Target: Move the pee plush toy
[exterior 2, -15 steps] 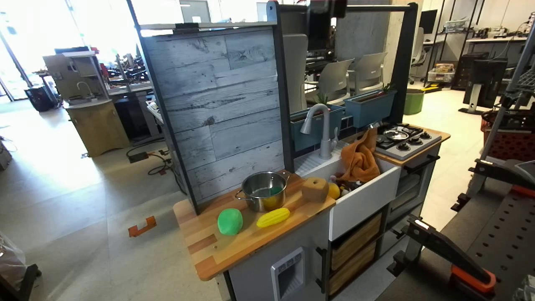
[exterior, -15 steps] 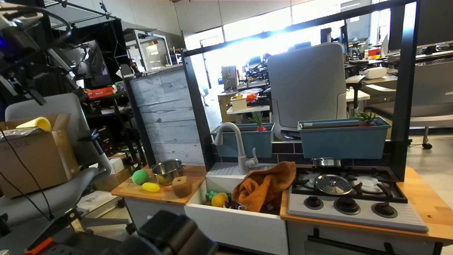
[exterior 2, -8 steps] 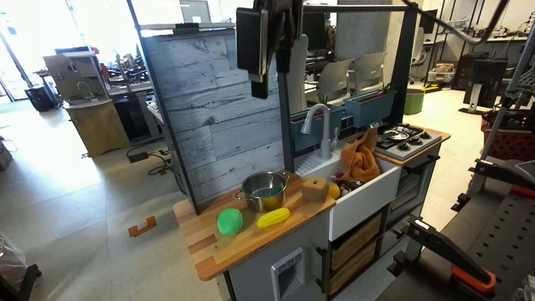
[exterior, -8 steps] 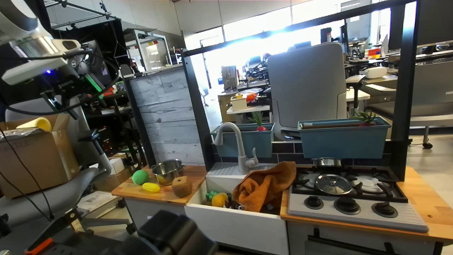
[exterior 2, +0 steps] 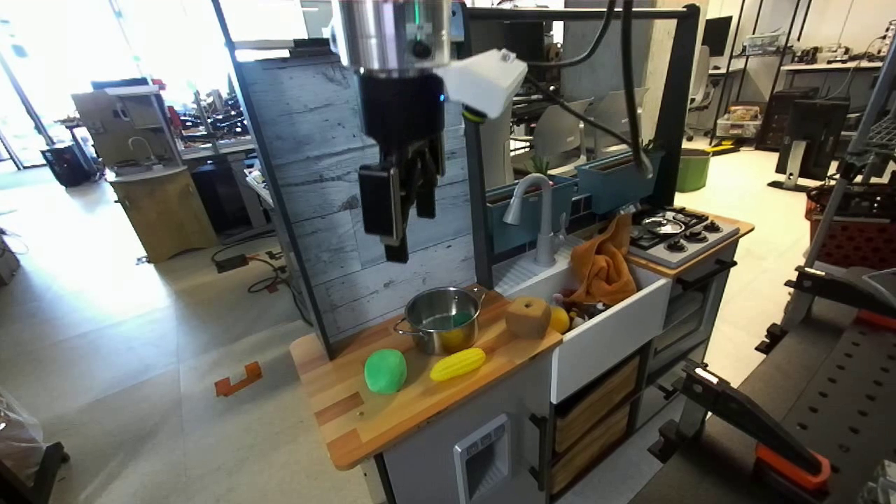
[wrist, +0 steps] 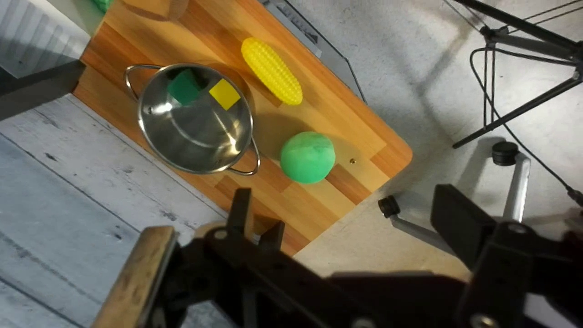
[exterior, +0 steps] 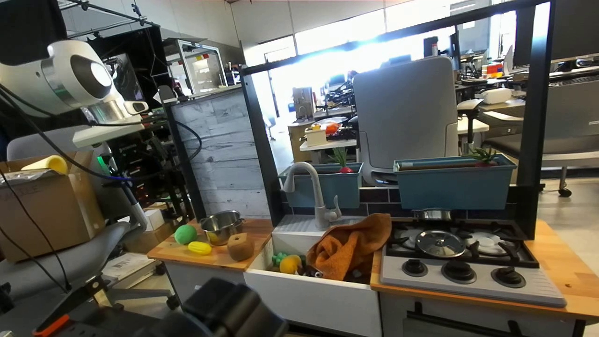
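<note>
Jaws wide apart and empty, the end effector [wrist: 348,216] has come down towards the shiny round metal pot [wrist: 191,136]; the bright green rounded plush toy [wrist: 308,157] sits ungrasped beside that pot, so approach seems underway.

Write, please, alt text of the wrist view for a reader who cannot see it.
A round green plush toy lies on a wooden counter, near a yellow corn cob and a steel pot holding a dark green piece and a yellow piece. The robot's fingers stand wide apart in the lower part, gripping nothing.
</note>
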Motion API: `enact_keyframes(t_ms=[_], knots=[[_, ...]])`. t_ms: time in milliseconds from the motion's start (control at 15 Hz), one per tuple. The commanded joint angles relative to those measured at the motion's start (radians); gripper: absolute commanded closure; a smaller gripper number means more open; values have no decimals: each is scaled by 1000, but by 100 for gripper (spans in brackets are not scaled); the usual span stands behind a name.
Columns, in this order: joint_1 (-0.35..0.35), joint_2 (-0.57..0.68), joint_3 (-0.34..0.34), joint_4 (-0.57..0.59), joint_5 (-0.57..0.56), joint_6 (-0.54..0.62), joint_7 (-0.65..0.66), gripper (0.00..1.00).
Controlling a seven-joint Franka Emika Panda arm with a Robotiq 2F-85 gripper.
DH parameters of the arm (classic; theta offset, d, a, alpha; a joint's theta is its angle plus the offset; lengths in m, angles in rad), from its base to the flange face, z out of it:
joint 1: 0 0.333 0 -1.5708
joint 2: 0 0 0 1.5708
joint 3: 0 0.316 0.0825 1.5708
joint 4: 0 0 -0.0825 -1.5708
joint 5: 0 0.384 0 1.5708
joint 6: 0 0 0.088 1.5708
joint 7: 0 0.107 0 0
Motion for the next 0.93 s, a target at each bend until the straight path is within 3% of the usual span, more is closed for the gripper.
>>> enact_keyframes(t_ms=[0, 267, 533, 867], knots=[[86, 164, -45, 146, -26, -4, -18, 0], [107, 292, -85, 250, -16, 61, -18, 0], [99, 393, -142, 309, -10, 210, -5, 0], [101, 516, -165, 408, 4, 180, -30, 0]])
